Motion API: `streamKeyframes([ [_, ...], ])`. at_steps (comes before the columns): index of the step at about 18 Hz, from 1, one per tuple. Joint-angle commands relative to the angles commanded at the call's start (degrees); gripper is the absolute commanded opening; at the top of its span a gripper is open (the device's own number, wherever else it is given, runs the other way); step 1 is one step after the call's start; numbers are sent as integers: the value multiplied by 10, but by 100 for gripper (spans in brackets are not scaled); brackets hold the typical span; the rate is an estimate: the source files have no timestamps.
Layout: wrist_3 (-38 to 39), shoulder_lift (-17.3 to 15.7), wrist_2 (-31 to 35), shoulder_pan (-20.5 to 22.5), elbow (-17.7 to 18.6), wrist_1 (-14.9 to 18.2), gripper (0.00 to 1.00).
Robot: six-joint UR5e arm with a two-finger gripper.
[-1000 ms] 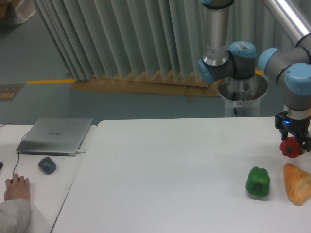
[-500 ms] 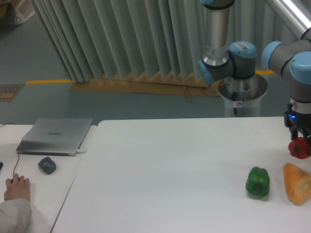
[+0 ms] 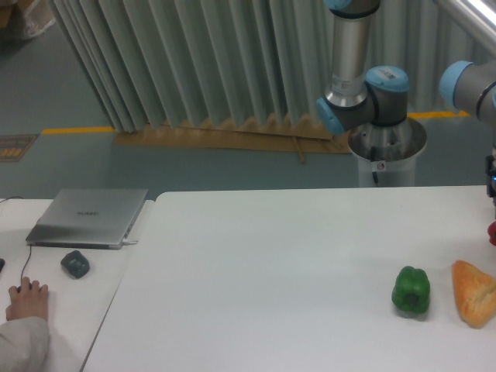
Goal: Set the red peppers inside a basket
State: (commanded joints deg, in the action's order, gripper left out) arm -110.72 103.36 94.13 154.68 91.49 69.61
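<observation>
Red pepper (image 3: 493, 232) rises toward the frame's right edge, nearly out of view now; fingers mostly cropped, grip unclear. Green pepper (image 3: 411, 291) and bread wedge (image 3: 474, 292) stay put.

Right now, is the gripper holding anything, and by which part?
Probably the red pepper: a red sliver hangs at the frame's right edge, above the table. The gripper itself is out of view, so the hold point cannot be told.

arm (image 3: 364, 85) upright, wrist cut off at right edge
</observation>
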Motion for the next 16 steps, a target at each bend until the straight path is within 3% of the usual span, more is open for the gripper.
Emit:
streamKeyframes([
  [7,-99,1,-3,47,1,0,42],
  [16,-67,15,-9,86,0,-1,42],
])
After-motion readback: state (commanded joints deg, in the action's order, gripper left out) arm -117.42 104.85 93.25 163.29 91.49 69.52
